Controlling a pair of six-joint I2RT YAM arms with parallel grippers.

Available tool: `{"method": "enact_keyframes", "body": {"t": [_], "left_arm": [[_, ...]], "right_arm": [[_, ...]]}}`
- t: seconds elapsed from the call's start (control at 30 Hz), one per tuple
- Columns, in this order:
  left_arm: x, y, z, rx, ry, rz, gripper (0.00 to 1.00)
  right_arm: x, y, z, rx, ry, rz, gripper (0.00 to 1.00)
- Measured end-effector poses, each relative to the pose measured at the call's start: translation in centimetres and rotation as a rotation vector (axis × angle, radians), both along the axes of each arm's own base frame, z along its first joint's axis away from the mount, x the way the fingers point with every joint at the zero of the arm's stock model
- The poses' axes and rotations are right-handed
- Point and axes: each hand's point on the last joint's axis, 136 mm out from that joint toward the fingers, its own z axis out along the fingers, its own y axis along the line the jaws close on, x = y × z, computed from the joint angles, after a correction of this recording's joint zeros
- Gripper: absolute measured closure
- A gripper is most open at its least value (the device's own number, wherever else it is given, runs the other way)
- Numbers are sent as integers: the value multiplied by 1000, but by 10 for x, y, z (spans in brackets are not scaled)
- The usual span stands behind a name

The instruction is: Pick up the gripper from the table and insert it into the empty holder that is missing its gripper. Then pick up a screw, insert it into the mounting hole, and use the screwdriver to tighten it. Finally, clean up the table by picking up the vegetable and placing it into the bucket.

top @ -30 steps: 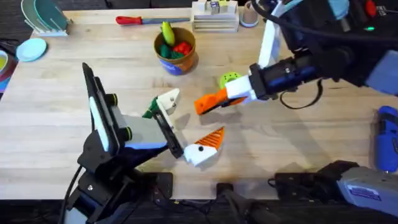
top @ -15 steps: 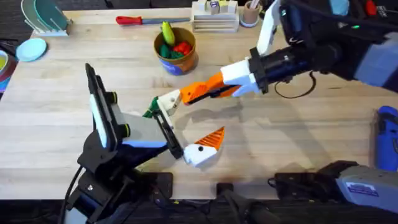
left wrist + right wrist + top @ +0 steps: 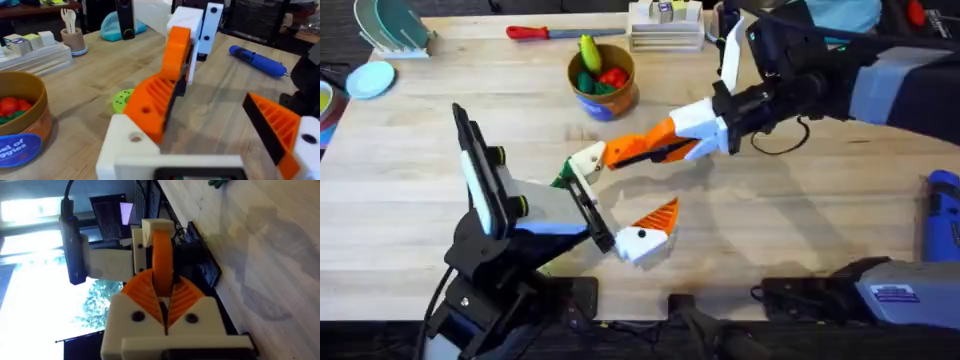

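- Overhead view: right gripper (image 3: 655, 150) is clamping the orange tip (image 3: 632, 151), touching the white holder (image 3: 586, 160) mid-table (image 3: 800, 210).
- Left gripper (image 3: 620, 200) is standing wide, one finger bare.

Overhead cam: fixed above arm bases, looks down and fwd over the table (image 3: 800, 215). Wrist cams: close-range, low over the tabletop. All three views share the orange gripper tip (image 3: 638, 152) (image 3: 160, 97) (image 3: 162, 262) at mid-table.

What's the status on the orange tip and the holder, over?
Right claw shut on orange tip, tip end at the holder, seating unclear. Left claw open, one finger bare. Vegetable on the table beside the holder.
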Motion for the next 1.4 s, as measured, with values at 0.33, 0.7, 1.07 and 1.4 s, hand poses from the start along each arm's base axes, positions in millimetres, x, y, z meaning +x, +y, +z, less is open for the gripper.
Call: {"method": "enact_keyframes", "body": {"t": [0.33,0.7,1.07,1.4], "left_arm": [[-4,-3,0,-1,0,-26,8],[-3,-2,7,-15,-27,-23,8],[-7,-4,5,-18,-13,-50,8],[-7,-4,1,-19,18,-51,8]], "right_arm": [[-10,-5,2,35,-20,40,993],[2,2,2,75,-102,48,993],[-5,31,-11,99,-64,125,994],[-2,36,-22,90,-11,123,994]]}}
